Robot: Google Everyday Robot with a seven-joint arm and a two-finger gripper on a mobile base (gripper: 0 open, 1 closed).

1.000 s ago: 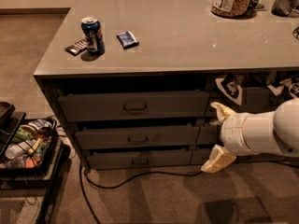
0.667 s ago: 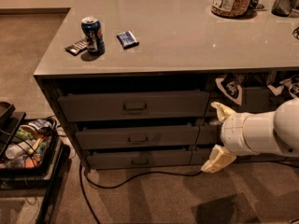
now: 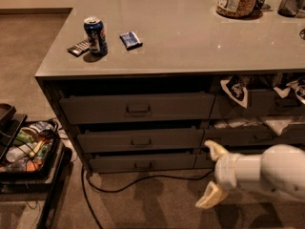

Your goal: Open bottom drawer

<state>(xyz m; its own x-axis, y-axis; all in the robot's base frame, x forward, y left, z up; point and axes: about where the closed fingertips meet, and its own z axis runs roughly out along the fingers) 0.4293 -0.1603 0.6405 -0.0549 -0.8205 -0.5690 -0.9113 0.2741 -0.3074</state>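
The bottom drawer is the lowest one in the left stack, just above the floor. It sticks out a tiny bit. The gripper is low down to its right, near it but not touching. Its two yellow fingers are spread wide apart and hold nothing. A blue can stands on the grey counter. A black cable lies under the drawer.
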